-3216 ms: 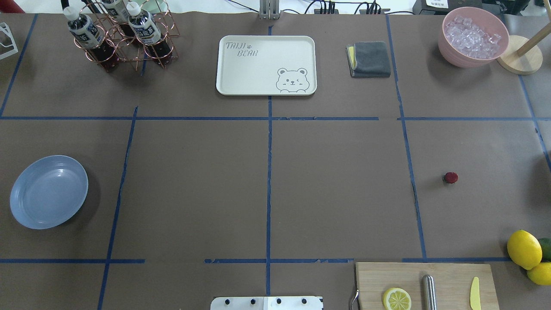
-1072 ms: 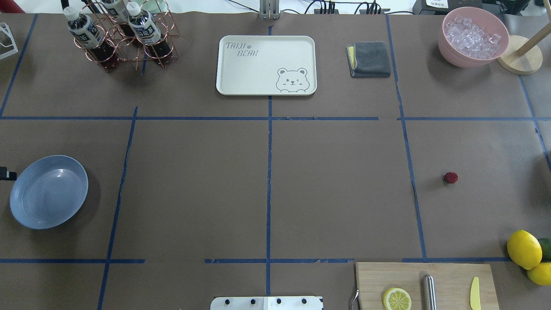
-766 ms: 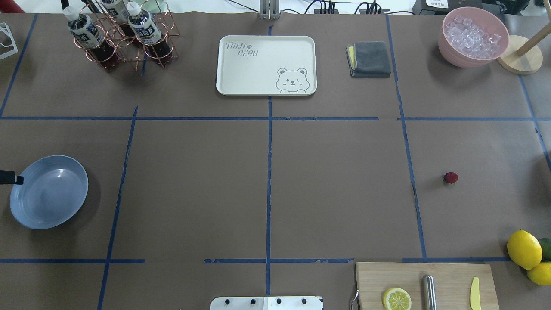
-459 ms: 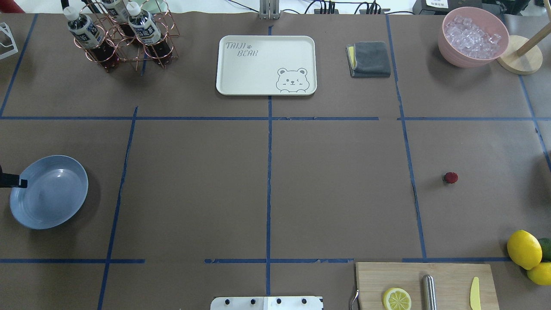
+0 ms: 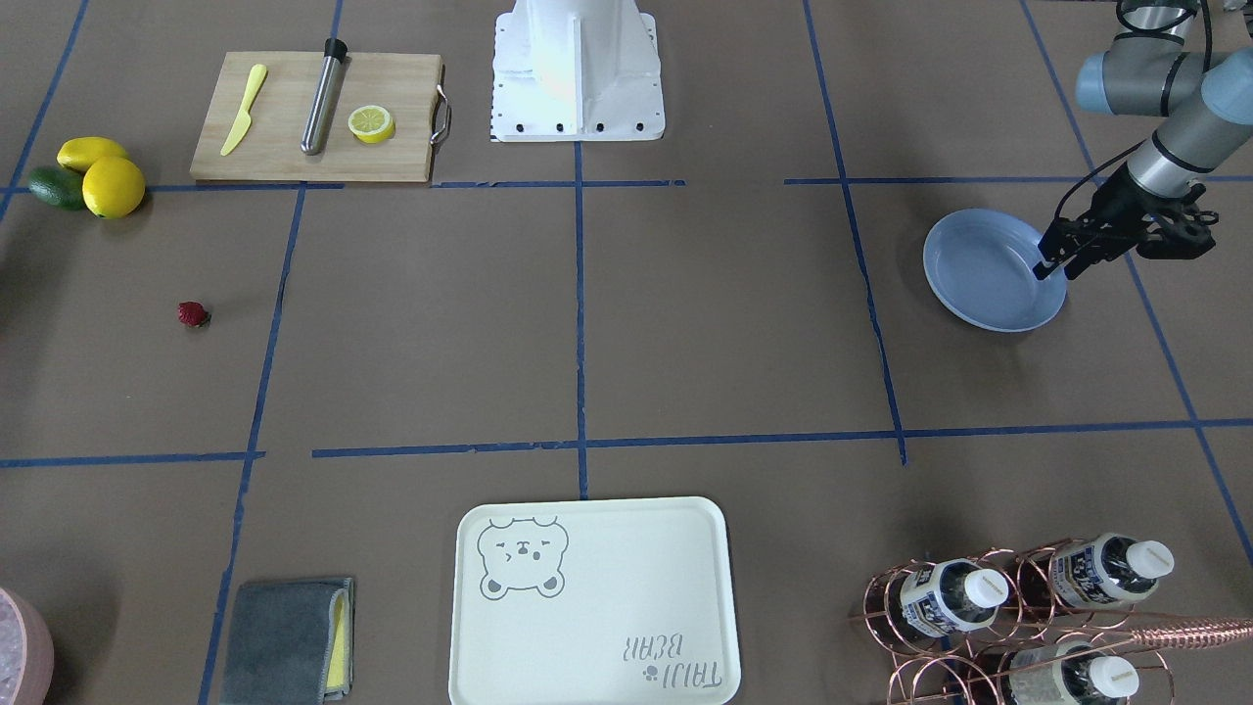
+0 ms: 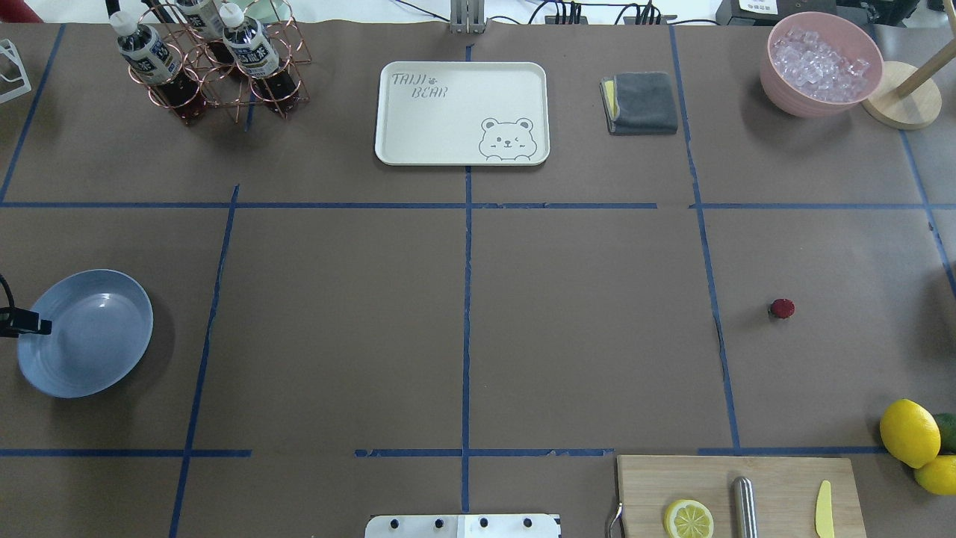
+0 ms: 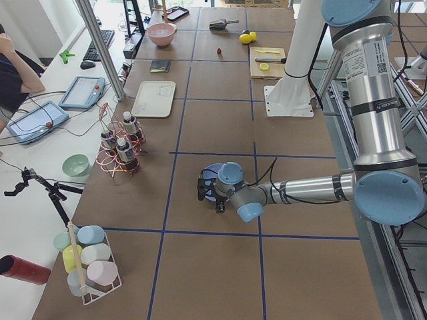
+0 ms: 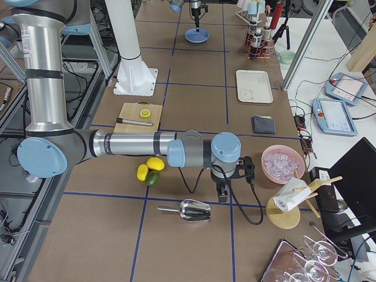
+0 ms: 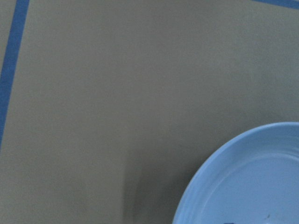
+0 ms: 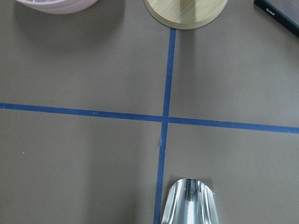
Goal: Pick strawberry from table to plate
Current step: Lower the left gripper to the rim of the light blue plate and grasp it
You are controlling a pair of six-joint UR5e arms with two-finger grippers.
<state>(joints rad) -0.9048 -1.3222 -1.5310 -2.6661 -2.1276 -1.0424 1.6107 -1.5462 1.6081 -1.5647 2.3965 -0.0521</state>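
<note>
The strawberry, small and dark red, lies alone on the brown table at the right; it also shows in the front view as the strawberry. Far off at the left sits the light-blue plate, empty. My left gripper hangs over the plate's outer rim, fingers apart and holding nothing; its wrist view shows only the plate edge. My right gripper shows only in the right side view, beyond the table's right end, and it is open.
Lemons and a cutting board with a lemon half lie near the strawberry. A metal scoop lies by the right gripper. The bear tray, a bottle rack, a grey cloth and an ice bowl line the far side.
The left gripper has come in from the left edge and slid over the plate's left rim. The strawberry and plate have not moved.
</note>
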